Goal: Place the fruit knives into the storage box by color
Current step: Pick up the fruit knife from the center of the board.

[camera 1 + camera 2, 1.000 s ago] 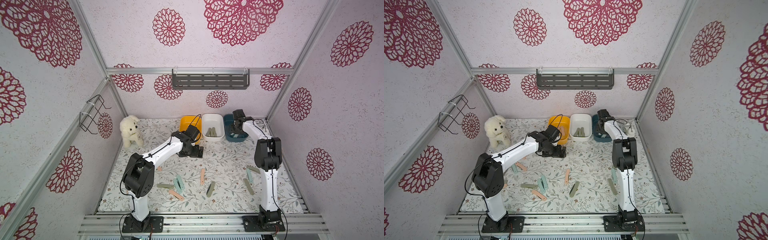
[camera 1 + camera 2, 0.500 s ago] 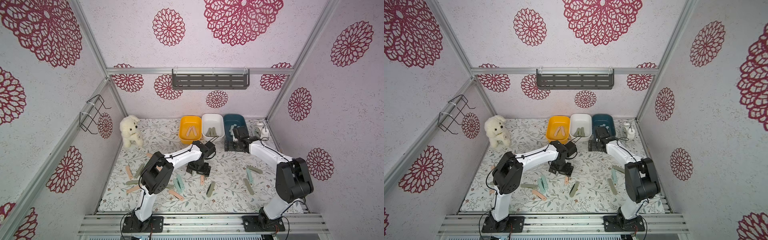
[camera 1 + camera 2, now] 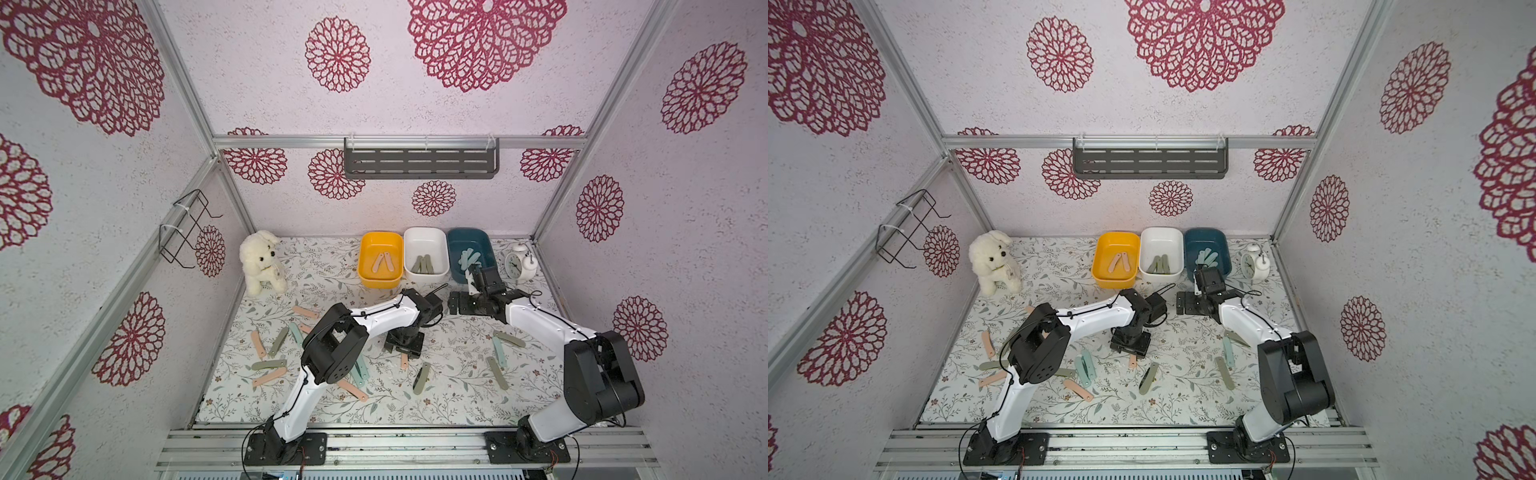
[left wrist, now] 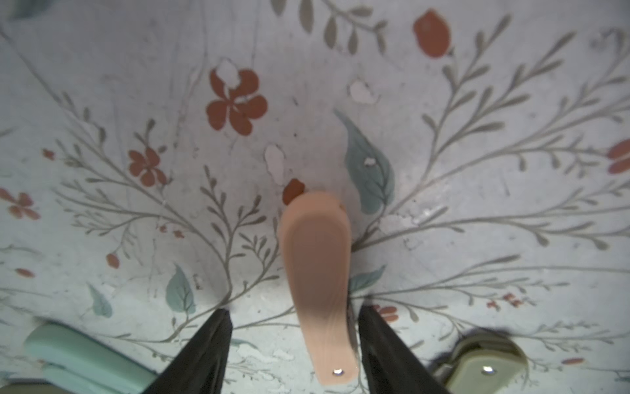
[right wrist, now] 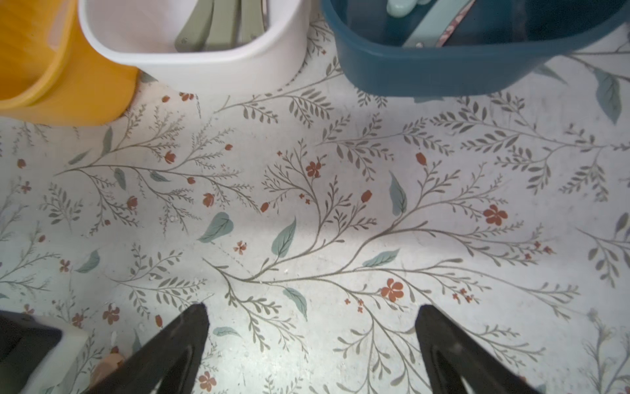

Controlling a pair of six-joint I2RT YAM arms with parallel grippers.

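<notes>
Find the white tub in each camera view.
In a top view: white tub at the back, middle of three.
In a top view: same spot.
Left wrist: not in it.
Right wrist: between yellow tub and blue tub.
Shared landmark: the yellow tub beside it.

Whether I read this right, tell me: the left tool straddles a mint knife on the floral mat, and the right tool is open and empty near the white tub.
Wrong colour: the knife the left tool straddles is peach-pink, not mint, as the left wrist view shows. Otherwise right: floral mat, right tool open and empty near the white tub.
</notes>
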